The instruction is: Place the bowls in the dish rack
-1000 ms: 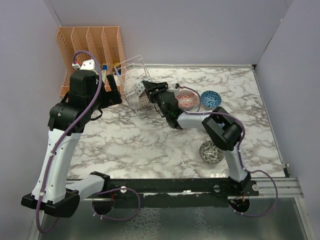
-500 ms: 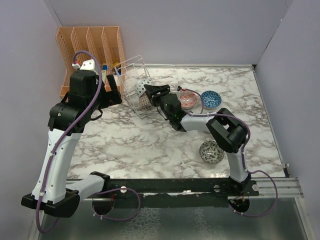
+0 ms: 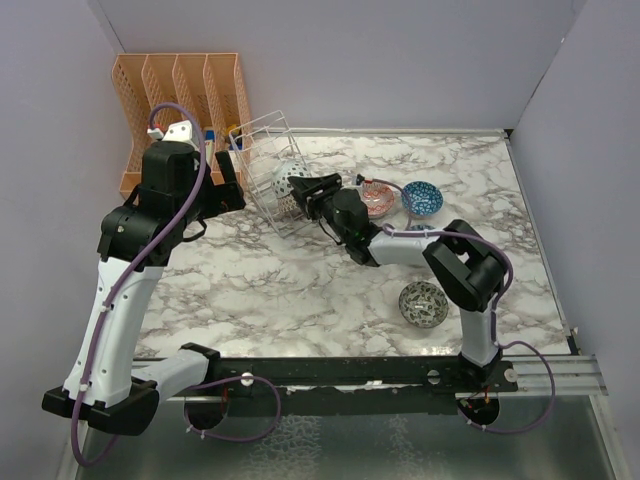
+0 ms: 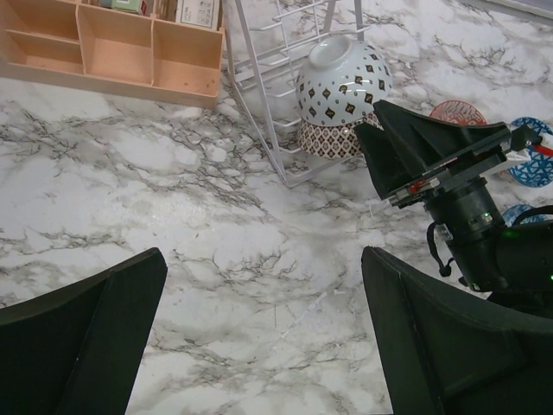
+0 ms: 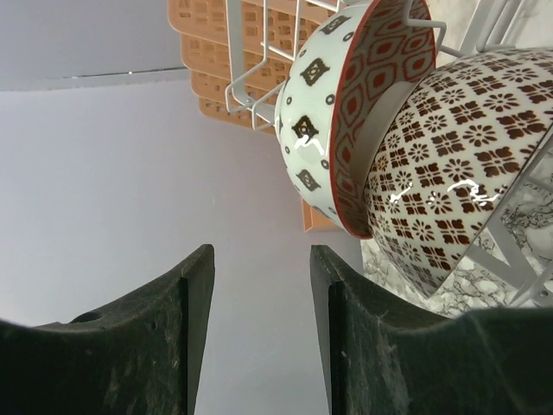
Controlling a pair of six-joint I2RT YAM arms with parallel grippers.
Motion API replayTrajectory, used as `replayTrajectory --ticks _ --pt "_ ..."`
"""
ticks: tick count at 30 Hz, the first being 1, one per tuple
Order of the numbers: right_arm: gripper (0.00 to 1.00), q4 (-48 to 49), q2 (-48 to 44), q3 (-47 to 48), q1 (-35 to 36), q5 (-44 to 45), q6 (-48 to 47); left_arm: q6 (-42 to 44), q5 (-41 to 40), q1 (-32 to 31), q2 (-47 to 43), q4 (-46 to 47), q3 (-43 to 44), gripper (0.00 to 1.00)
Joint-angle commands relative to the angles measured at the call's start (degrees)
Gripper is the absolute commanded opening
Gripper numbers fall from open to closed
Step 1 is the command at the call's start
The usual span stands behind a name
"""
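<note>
Two bowls [image 4: 344, 82] stand on edge, nested, in the dish rack [image 4: 259, 97]. At their 4 o'clock the right pincer [image 5: 259, 259] stands apart and empty. The left pincer [image 4: 259, 268] is apart too.

Glossy glazed ceramic bowls [image 5: 346, 112], a thin white-coated wire dish rack [image 3: 264, 168], and a smooth, polished marble-patterned counter [image 4: 216, 259].
</note>
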Motion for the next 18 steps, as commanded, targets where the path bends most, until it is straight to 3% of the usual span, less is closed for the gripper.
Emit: replayTrajectory --ticks 1,9,18 --pt "0.48 -1.89 -3.92 -1.74 0.04 -1.92 -0.25 0.31 0.64 -0.50 -1.02 0.75 0.11 0.99" --pt "0.48 -7.16 -10.24 -4.66 -0.21 -1.13 -7.69 0.71 -0.22 -0.98 -0.75 0.35 1.17 0.99" --pt "0.49 -30.69 -14.44 5.86 -1.97 1.79 -24.21 0.82 -0.28 -1.24 -0.84 0.47 1.03 0.99"
